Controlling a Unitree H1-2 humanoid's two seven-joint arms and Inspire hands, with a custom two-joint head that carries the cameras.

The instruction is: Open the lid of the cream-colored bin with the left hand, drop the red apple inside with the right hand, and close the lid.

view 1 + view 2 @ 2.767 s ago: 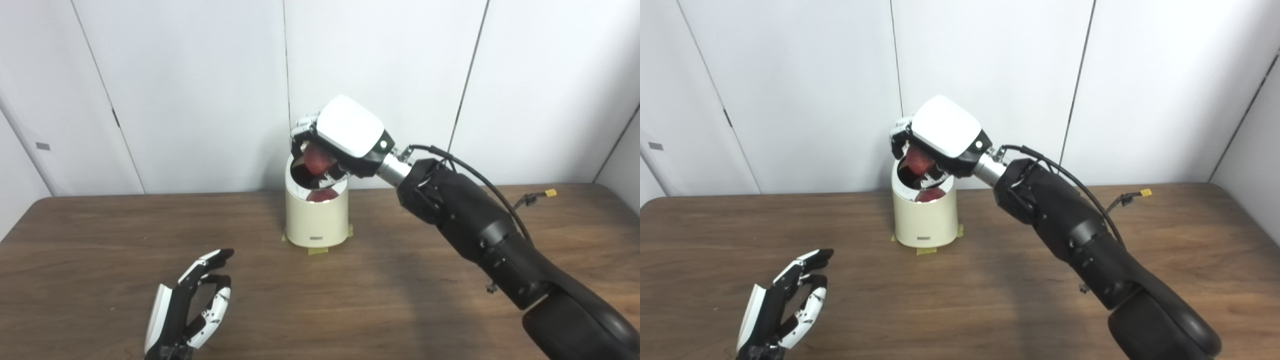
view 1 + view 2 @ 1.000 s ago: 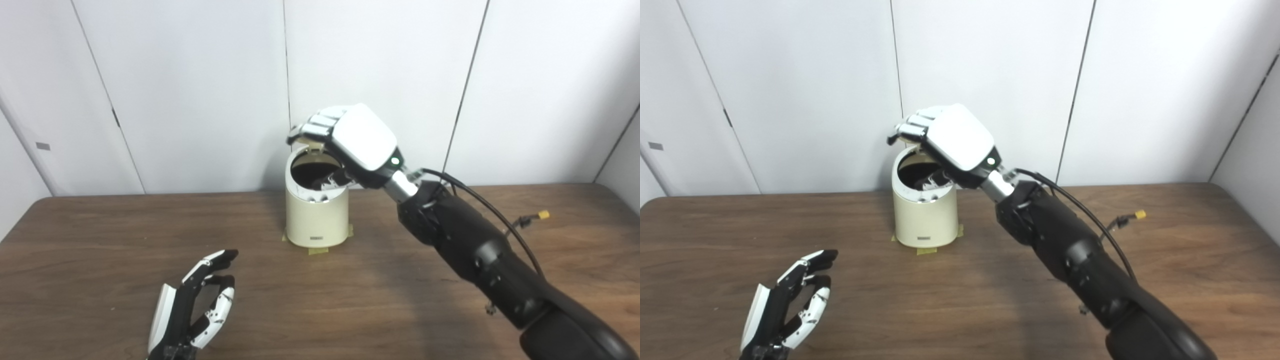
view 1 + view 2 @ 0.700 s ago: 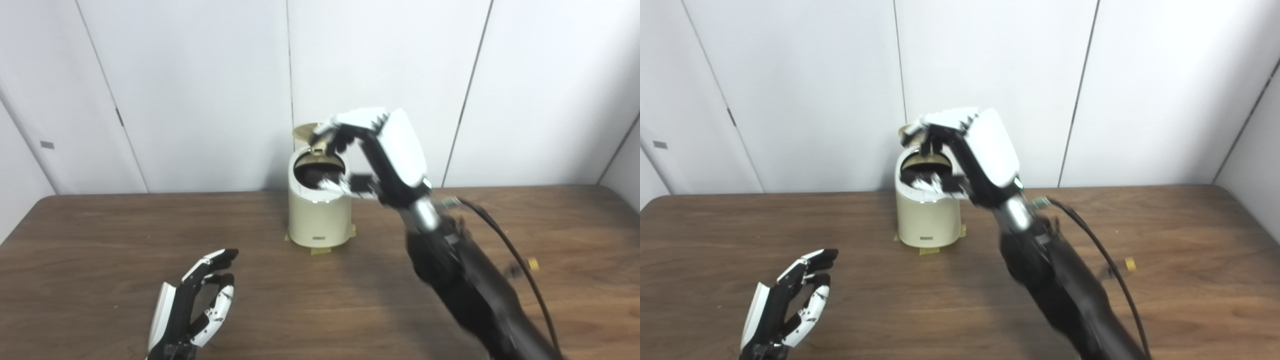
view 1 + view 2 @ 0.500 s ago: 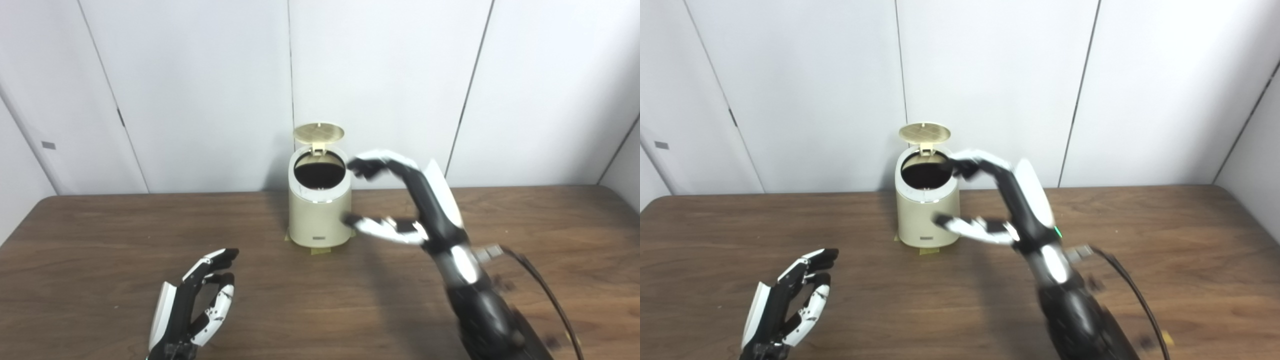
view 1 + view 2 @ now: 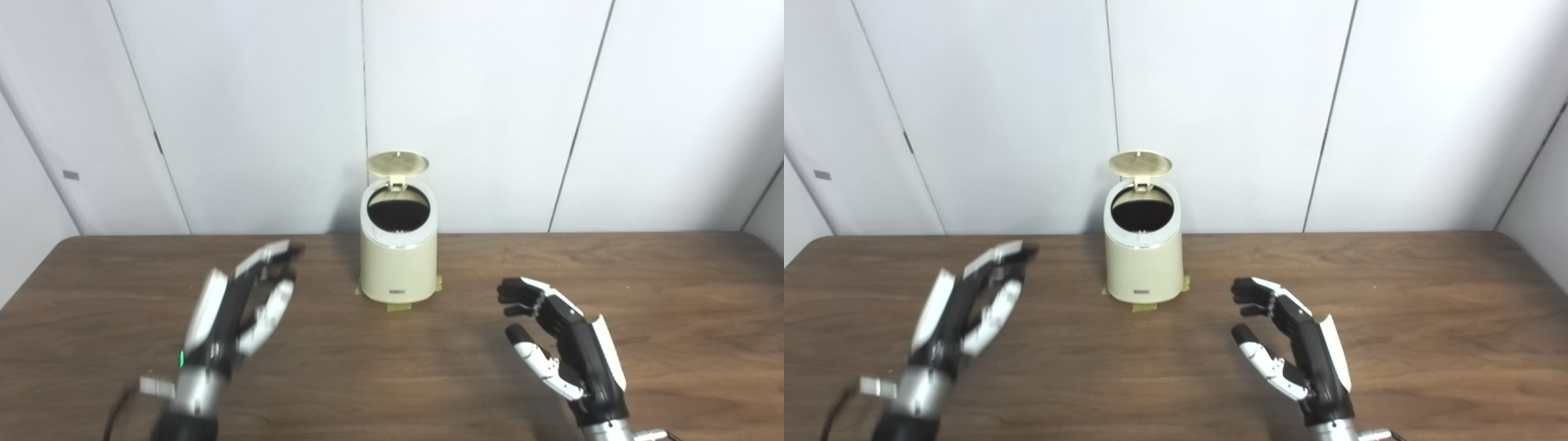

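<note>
— Gone from the bin (image 5: 398,260), the right hand (image 5: 566,349) now hangs low over the surface (image 5: 674,294), right of the bin and well apart from it, empty, fingers spread. That's the left eye view.
— And the left hand (image 5: 236,315)?
— Risen, reaching toward the bin, blurred, fingers apart, holding nothing.
— The lid (image 5: 398,163)?
— Upright on its rear hinge; the mouth is dark, so I cannot see the apple.
— Right eye view?
— Same layout: bin (image 5: 1143,263) on tape at the back, lid (image 5: 1140,162) up, left hand (image 5: 964,312) near its left side, right hand (image 5: 1295,352) low and unclenched.
</note>
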